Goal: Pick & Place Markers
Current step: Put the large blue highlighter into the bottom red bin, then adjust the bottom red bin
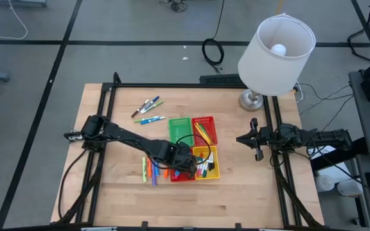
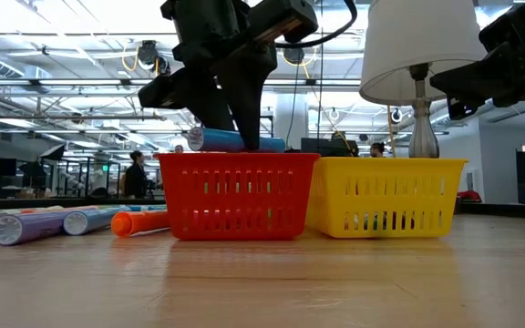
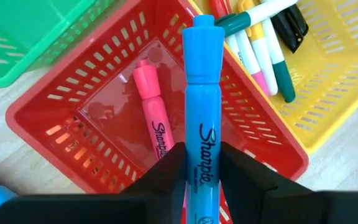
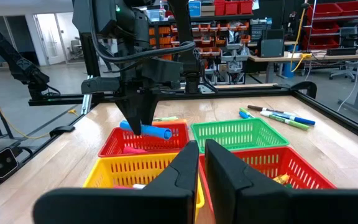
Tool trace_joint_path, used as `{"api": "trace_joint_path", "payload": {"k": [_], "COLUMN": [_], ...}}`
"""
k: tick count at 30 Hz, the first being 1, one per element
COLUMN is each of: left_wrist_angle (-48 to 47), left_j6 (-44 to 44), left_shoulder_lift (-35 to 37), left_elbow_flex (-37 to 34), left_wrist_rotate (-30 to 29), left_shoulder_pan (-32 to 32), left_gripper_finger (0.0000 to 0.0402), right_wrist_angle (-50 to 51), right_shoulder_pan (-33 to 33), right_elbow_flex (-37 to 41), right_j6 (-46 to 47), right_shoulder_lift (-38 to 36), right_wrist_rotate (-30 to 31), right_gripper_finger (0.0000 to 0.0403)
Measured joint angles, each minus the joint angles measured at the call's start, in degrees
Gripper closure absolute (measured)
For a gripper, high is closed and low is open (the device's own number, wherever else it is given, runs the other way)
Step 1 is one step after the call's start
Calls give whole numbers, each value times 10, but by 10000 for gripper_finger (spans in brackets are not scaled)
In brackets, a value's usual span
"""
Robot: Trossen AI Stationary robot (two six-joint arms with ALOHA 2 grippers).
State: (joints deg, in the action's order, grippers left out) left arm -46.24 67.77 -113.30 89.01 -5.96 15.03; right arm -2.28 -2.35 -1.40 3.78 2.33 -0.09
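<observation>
Overhead, left gripper (image 3: pixel 202 171) clamps a blue marker (image 3: pixel 201 106), apparently a Sharpie highlighter, above the red basket (image 3: pixel 61 106).

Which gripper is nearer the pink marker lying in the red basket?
Left. The left gripper hangs above the pink marker, holding a blue marker; the right gripper waits beyond the yellow basket.

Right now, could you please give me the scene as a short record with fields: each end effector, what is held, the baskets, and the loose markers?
left end effector: above the near red basket, shut on the blue marker
right end effector: waiting at the table's right side, fingers nearly together, holding nothing
in the near red basket: one pink marker
yellow basket: several markers inside
green basket: no markers visible inside
loose markers: one group toward the far side of the table, another beside the near red basket
</observation>
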Motion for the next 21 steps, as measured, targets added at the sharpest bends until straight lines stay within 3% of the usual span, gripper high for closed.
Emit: {"api": "trace_joint_path", "payload": {"k": [11,21], "left_wrist_angle": [0,-30], "left_j6": [-9,-51], "left_shoulder_lift": [0,0], "left_elbow_flex": [0,0], "left_wrist_rotate": [5,105], "left_shoulder_pan": [-2,-8], "left_gripper_finger": [204,193], "right_wrist_angle": [0,0], "right_shoulder_pan": [0,0], "right_elbow_flex": [0,0], "right_j6": [0,0], "right_shoulder_lift": [0,0], "right_wrist_rotate": [0,0], "right_gripper_finger": [385,385]}}
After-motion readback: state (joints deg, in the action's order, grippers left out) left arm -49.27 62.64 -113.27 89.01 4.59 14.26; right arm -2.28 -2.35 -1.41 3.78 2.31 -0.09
